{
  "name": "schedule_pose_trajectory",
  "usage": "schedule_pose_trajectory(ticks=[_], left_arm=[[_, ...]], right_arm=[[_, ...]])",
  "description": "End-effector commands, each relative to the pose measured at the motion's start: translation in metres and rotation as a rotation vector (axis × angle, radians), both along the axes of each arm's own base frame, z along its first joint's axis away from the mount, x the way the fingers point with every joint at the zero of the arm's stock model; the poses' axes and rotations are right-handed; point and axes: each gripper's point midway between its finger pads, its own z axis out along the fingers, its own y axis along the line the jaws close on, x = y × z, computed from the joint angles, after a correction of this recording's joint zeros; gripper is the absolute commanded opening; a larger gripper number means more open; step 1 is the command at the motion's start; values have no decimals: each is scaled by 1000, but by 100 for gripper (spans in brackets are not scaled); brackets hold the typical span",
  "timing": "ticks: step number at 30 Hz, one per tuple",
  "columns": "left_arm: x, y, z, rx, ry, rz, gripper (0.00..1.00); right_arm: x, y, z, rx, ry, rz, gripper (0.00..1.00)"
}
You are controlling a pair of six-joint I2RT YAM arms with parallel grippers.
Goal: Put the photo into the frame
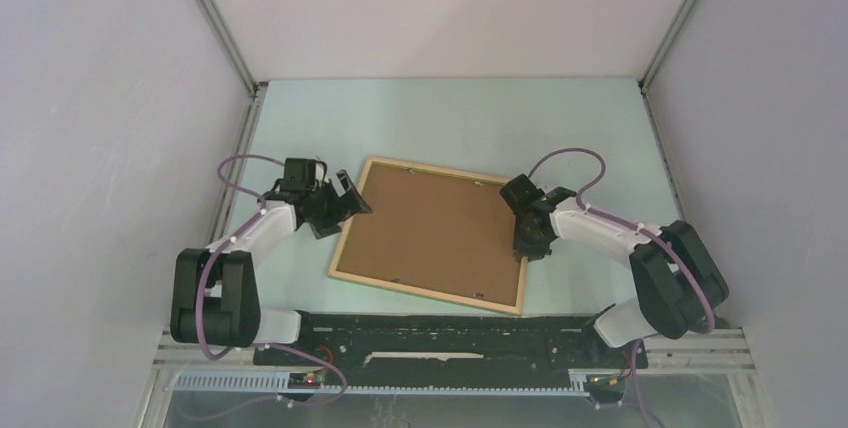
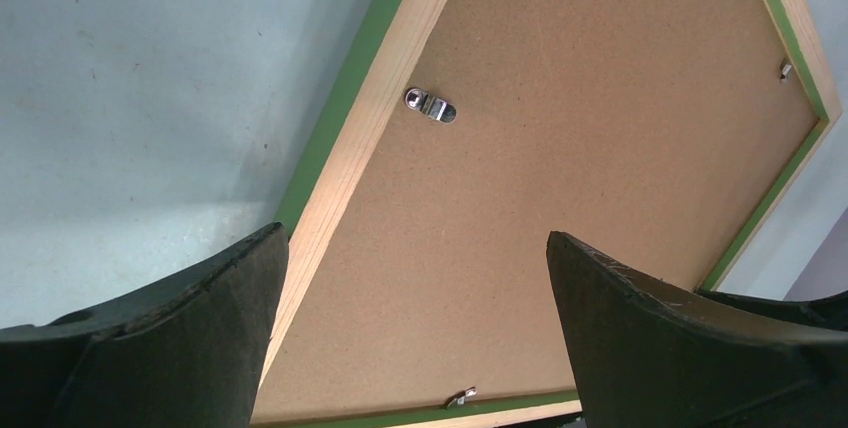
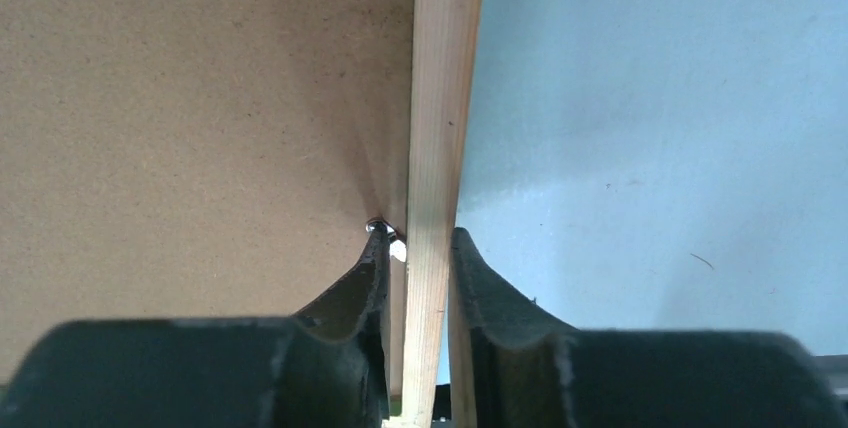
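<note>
Overhead, the frame (image 1: 425,292) lies flat near the middle of the table (image 1: 450,118), closer to the near edge. It is turned slightly askew, pale wood side up, with a brown board (image 1: 432,230) filling its opening. The left claw (image 1: 348,203) sits at the rail facing the table's left edge, about midway along it, its fingers spread. The right claw (image 1: 530,243) is at the rail facing the table's right edge.

From the left wrist, the left claw (image 2: 415,238) is wide open, gripping nothing, its dark fingers (image 2: 200,318) well apart above the frame (image 2: 358,158). A green strip runs along the outside of the pale rail. The brown board (image 2: 600,148) sits inside, and a small metal clip (image 2: 430,105) lies on it by the rail.

From the right wrist, the right claw (image 3: 420,238) is closed on the frame's pale rail (image 3: 440,98), one finger on each side. The inner fingertip meets a metal clip (image 3: 385,233) at the board's (image 3: 200,128) edge, and bare table (image 3: 650,148) shows beyond the rail.
</note>
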Motion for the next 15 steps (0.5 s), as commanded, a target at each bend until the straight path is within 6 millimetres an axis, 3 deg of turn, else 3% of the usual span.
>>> schedule_pose_trajectory(ticks=[1,5,10,15], left_arm=[[-2,-10,9,-59,-36,-23,100],[-2,-9,6,-50,-32,-21,100],[-3,-5,10,-23,-54,-29,100],[-2,10,22,88,-78,-14,100]], right_arm=[[2,2,4,23,-30,36,16],[10,2,7,26,-66,96,0],[17,10,17,69,-114,161,0],[22,13,27,101,-155,200,1]])
